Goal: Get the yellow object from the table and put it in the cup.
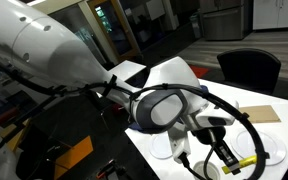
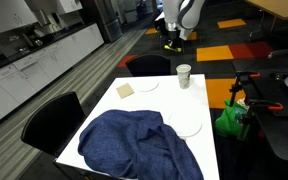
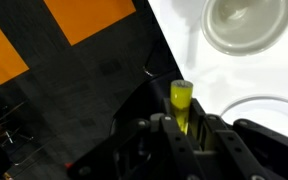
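In the wrist view my gripper (image 3: 184, 122) is shut on the yellow object (image 3: 182, 97), a short bright-yellow stick that pokes out from between the fingers. It hangs over the edge of the white table (image 3: 184, 50). The round white cup (image 3: 246, 22) lies beyond and to the right of the stick, seen from above, apart from it. In an exterior view the yellow object (image 1: 246, 161) shows at the tip of the gripper (image 1: 227, 150), past the table's far edge. The cup (image 2: 184, 75) stands near the table's far end in an exterior view.
A white plate's rim (image 3: 249, 103) lies right of the gripper. A crumpled blue cloth (image 2: 134, 145) covers the table's near half, with a plate (image 2: 187, 124) beside it. A tan board (image 2: 125, 89) lies on the table and dark chairs (image 2: 149, 65) stand round it. Orange and dark carpet (image 3: 44, 50) lies below.
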Tool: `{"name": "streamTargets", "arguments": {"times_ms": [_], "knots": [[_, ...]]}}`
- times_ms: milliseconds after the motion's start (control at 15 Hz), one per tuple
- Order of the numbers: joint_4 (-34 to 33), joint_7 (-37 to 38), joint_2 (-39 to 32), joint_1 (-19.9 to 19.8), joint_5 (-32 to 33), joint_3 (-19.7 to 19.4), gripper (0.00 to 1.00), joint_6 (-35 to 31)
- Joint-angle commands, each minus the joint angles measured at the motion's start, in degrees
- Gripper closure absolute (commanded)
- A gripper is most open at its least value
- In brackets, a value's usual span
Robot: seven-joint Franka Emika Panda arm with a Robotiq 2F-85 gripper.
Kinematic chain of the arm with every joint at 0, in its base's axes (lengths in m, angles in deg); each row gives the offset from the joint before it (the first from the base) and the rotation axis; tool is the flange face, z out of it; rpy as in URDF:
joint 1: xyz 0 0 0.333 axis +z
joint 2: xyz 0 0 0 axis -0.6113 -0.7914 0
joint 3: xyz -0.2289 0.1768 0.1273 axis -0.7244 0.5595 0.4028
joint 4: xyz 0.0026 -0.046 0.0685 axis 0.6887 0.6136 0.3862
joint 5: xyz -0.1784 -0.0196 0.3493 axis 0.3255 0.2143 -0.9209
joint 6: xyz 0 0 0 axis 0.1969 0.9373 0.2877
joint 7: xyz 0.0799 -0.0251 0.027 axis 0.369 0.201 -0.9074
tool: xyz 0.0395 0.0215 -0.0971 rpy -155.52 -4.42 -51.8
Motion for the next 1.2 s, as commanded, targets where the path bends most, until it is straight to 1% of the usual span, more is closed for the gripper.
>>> {"name": "streamTargets", "arguments": {"times_ms": [0, 67, 333, 600, 733, 933, 1133], "knots": [[-2.63, -2.47, 1.45, -3.69, 2.88, 2.90, 0.95, 1.16], [-3.32, -2.41, 1.40, -4.05, 3.67, 3.14, 0.95, 1.40], [-4.85, -7.85, 2.47, -7.64, 5.38, 6.65, 0.95, 1.63], [-4.68, -18.43, 4.68, -13.34, 5.40, 11.93, 0.95, 1.76], [-4.56, -25.55, 5.77, -16.70, 4.27, 15.11, 0.95, 2.41], [-5.38, -32.83, 6.44, -19.30, 6.01, 17.21, 0.95, 5.90], [-6.59, -37.68, 6.33, -19.87, 10.28, 17.72, 0.95, 10.52]]}}
